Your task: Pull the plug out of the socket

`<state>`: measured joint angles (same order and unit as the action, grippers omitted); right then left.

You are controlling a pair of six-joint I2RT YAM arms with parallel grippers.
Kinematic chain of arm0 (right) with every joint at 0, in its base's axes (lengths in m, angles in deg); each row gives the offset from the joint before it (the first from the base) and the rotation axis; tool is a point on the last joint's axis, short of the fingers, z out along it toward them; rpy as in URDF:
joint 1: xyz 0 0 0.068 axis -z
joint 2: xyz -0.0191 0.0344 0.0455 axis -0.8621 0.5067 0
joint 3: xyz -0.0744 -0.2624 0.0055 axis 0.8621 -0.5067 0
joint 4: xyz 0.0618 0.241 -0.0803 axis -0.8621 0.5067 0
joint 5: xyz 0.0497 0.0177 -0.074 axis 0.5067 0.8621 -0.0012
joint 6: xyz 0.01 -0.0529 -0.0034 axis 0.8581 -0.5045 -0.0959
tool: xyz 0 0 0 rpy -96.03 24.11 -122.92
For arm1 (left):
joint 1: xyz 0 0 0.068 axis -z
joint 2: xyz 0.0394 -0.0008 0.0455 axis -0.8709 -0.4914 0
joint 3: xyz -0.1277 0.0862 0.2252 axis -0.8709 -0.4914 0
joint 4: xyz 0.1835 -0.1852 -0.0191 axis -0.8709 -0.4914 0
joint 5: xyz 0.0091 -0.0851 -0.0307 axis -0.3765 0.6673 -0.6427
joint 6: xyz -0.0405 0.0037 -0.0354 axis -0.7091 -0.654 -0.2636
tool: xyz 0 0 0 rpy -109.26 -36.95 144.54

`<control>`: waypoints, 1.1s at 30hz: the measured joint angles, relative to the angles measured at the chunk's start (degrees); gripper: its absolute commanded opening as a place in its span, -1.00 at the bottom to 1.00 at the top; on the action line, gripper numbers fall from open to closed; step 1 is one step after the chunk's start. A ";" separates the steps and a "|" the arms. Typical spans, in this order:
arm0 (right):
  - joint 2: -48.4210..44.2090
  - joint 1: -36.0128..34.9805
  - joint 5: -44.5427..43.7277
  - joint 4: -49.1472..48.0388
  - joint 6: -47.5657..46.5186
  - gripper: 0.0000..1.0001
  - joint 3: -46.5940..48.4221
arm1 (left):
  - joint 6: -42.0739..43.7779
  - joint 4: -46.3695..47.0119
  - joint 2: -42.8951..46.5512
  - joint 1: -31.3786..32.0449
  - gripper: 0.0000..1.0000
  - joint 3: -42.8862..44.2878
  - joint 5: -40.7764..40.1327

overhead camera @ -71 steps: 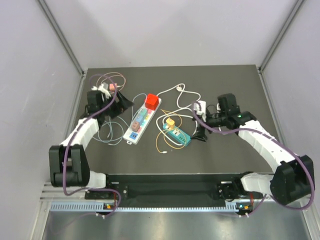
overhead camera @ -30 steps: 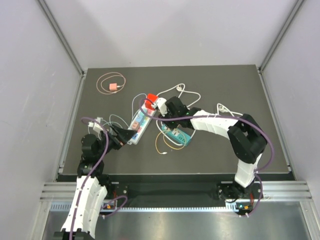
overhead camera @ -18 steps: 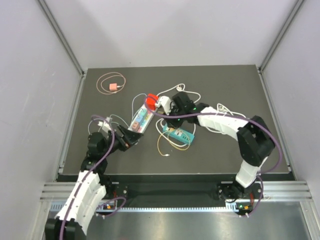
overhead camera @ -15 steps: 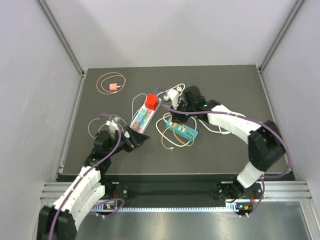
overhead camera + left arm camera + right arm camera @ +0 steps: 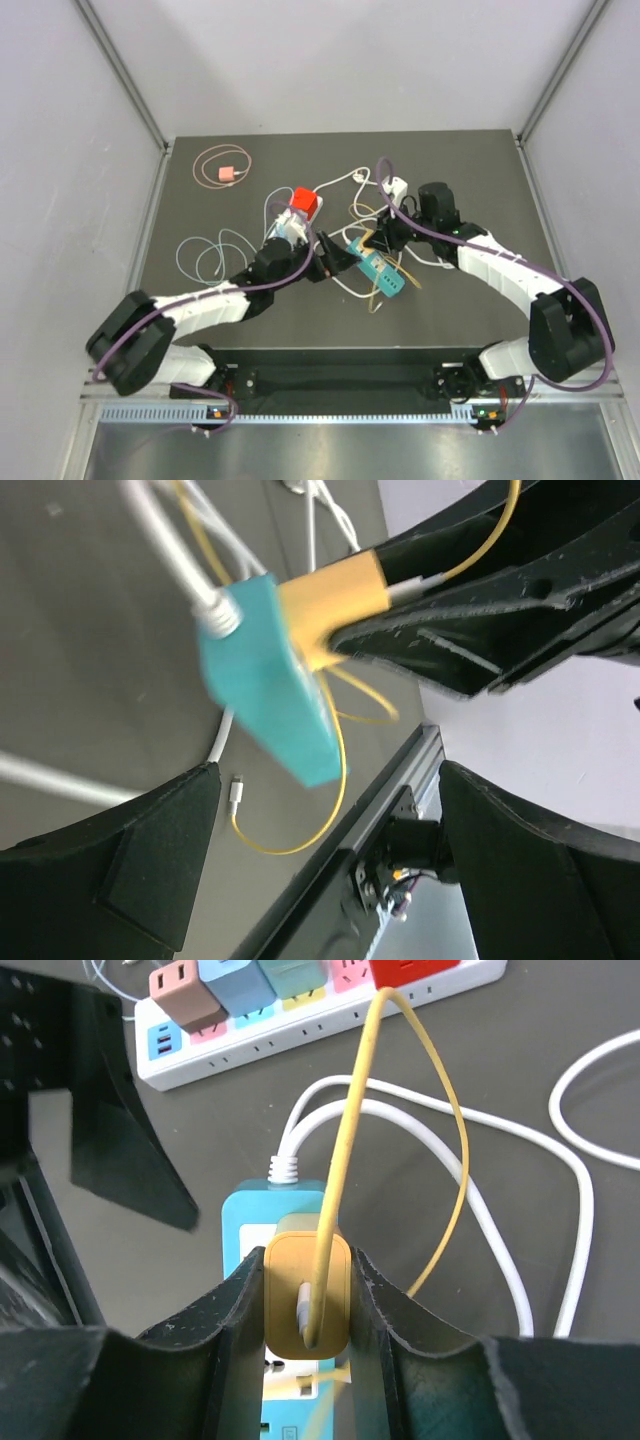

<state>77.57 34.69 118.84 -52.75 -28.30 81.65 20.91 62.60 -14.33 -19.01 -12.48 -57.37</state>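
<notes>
A yellow plug point(image 5: 307, 1300) sits in a teal socket strip point(image 5: 258, 1218), and my right gripper point(image 5: 307, 1290) is shut on the plug's two sides. A yellow cable rises from the plug. From above, the socket strip point(image 5: 383, 274) lies mid-table with the right gripper point(image 5: 378, 243) at its far end. My left gripper point(image 5: 338, 262) is just left of it, open. In the left wrist view the teal socket strip point(image 5: 270, 695) and yellow plug point(image 5: 335, 595) are ahead of the open left gripper point(image 5: 330, 870), apart from its fingers point(image 5: 130, 860). The plug is seated against the strip.
A white power strip point(image 5: 283, 232) with a red adapter point(image 5: 303, 203) and coloured plugs lies left of the socket. White cables loop around both. A pink charger with coiled cable point(image 5: 226, 174) is far left. A pale cable loop point(image 5: 205, 262) lies at left. The table's front rail point(image 5: 400, 800) is close.
My left arm has swung right across the table to the teal socket strip. My right gripper closed on the plug, and the strip shifted with it.
</notes>
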 measured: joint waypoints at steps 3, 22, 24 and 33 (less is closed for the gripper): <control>-1.14 0.66 0.11 -2.03 2.99 -1.00 -1.79 | 0.17 3.21 -6.32 2.97 0.85 3.96 -2.14; -6.29 2.32 -0.74 -10.05 10.86 -1.00 -6.03 | 2.29 3.37 -17.70 8.46 0.09 13.70 -7.61; -6.45 2.69 -1.79 -10.08 11.34 -1.00 -6.27 | 2.23 2.32 -19.56 8.85 -0.55 14.78 -7.78; -7.85 7.50 0.72 -10.27 13.05 -1.00 -7.56 | 0.59 0.74 -21.46 8.96 -1.00 16.98 -10.56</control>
<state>69.72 42.19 119.57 -63.02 -15.26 74.09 21.50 63.35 -35.80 -10.05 4.50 -67.92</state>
